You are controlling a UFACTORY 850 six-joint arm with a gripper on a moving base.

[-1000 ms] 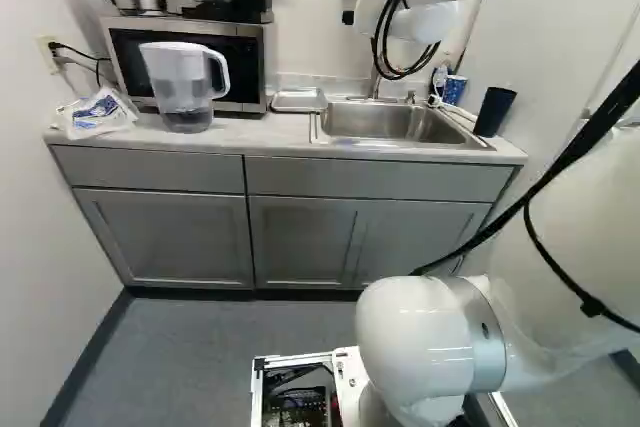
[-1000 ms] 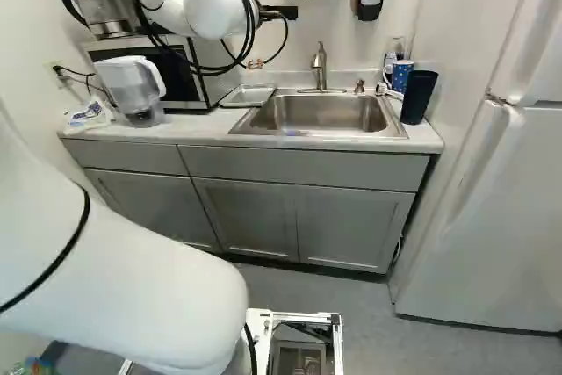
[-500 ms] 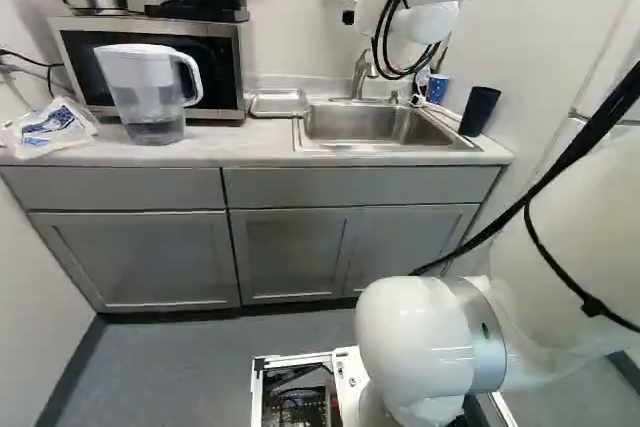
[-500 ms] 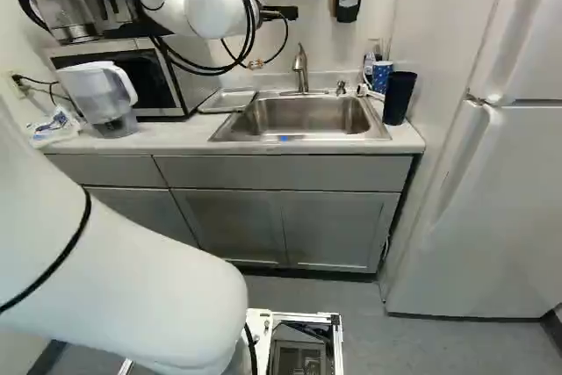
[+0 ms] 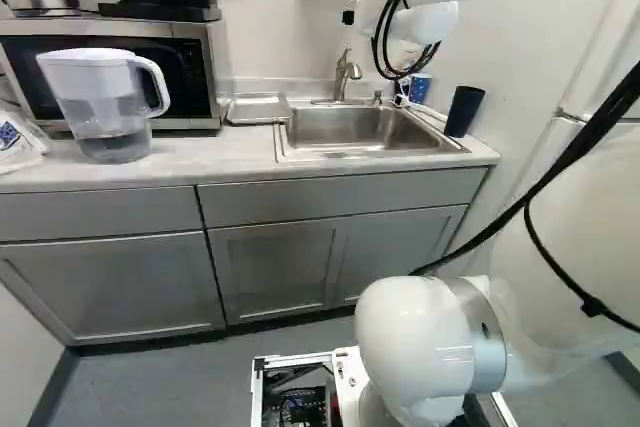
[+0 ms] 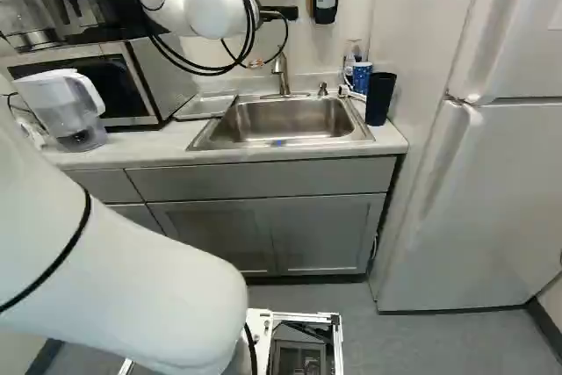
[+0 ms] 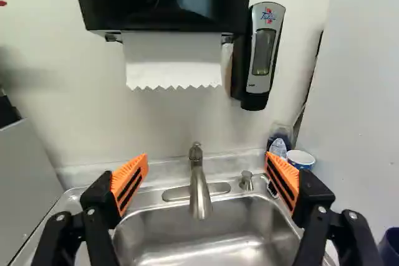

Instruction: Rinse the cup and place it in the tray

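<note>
1. Both fingers [image 7: 131, 182] stand wide open, well apart, their orange pads facing each other.
2. Looking out between them, I see the faucet [image 7: 199, 194] ahead, with the metal sink [image 7: 187, 235] spreading below it.
3. Two cups stand beyond the fridge-side finger, and I can't tell which one is meant. The blue patterned cup [image 7: 301, 159] is just past that finger's tip; the dark cup [image 6: 379, 98] is farther out to that side. Both are upright on the counter [image 5: 400, 167].
4. The tray [image 6: 206, 106] lies on the counter off to the other side of the fingers, between the sink and the microwave [image 5: 213, 77].
5. Farther out past that same finger, the water pitcher [image 5: 105, 97] stands in front of the microwave.
6. Ahead of the fingers and above them, a paper towel dispenser [image 7: 162, 4] hangs on the wall, a soap dispenser [image 7: 265, 48] right beside it.
</note>
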